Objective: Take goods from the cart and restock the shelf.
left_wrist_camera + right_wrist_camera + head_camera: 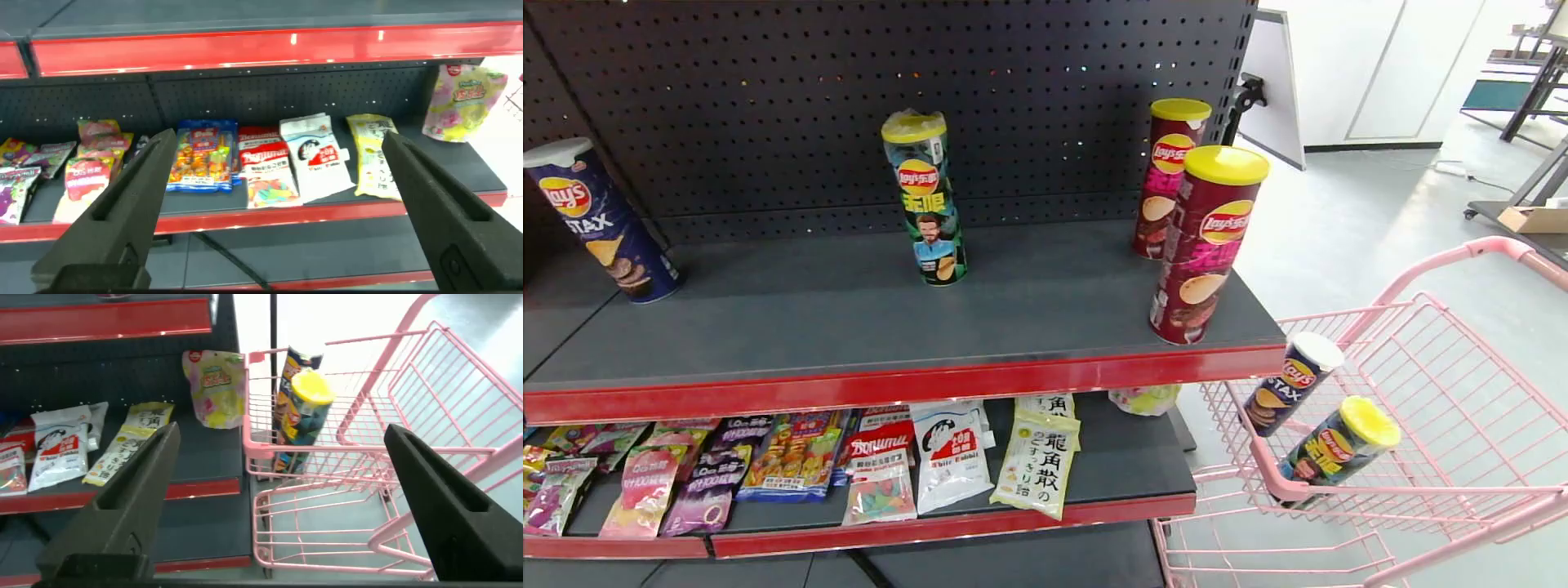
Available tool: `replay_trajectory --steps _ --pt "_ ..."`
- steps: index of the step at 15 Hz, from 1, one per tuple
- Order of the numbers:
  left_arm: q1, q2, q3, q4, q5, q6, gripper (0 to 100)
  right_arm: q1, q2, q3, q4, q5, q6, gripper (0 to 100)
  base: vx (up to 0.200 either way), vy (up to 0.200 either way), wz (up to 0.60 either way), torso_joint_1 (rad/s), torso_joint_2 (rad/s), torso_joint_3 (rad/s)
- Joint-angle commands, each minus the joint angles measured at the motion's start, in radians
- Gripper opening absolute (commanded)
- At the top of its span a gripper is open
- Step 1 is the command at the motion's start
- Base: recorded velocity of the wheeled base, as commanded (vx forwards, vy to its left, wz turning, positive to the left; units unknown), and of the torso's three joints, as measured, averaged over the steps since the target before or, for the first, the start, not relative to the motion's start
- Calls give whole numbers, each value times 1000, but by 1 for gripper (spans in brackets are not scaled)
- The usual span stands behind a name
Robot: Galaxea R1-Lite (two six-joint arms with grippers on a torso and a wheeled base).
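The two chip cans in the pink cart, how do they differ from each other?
Lid: the blue can has a white lid, the green can a yellow one.
Body: the blue can is dark blue, the green can dark green with yellow.
Place: in the head view the blue can sits farther back, with the green can in front of it.
Shared: both are tall tubes with lids on, leaning in the pink cart.
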Motion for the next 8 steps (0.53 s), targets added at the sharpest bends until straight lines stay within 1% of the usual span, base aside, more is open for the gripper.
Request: replay_trajectory --steps 1,8 --pt "0 1 0 0 0 -1 100 0 0 0 0 0 0 100 0 0 -600 -2 2 7" --pt "0 1 0 0 0 1 100 0 0 0 0 0 1 100 0 0 -600 2 2 2"
